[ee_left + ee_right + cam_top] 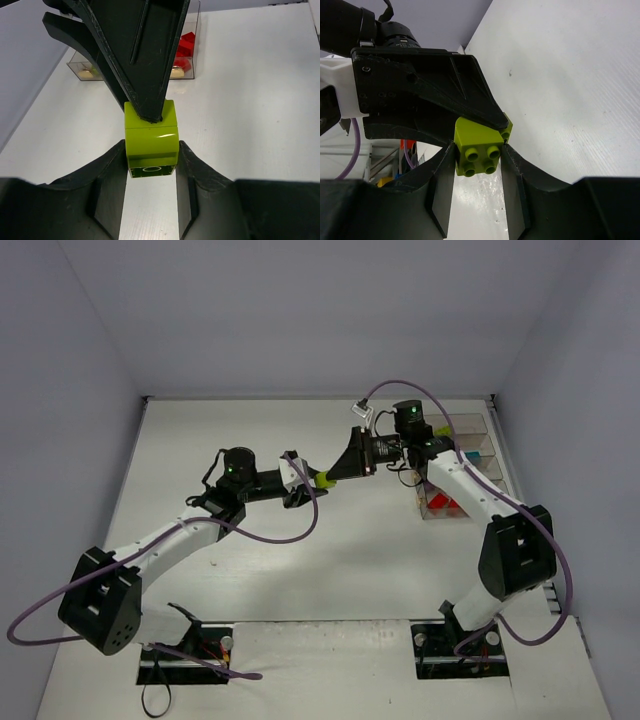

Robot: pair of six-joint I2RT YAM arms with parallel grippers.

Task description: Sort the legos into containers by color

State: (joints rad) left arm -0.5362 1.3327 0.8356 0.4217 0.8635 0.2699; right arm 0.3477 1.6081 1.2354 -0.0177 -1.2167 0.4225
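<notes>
The left pincer (151,150) and the right pincer (478,150) meet tip to tip over the middle of the white counter (250,440). Both are shut tight on the same lime green legos (150,137).

From the left wrist you can see a thin line across the green block. It looks like two green bricks stuck together. The left pincer squeezes the lower brick from both sides. The black tips of the right pincer come down from the top and pinch the upper brick.

From the right wrist you can see four round bumps on the end of the green block. The right pincer's fingers press on its two sides, and the left pincer holds the far end.

The green legos are up in the air and do not touch the counter.

The containers (478,423) sit in a row by the right edge of the counter, apart from the green legos. Red legos (448,505) lie in the nearest bin. A teal-blue one (470,455) shows in a bin farther back.
</notes>
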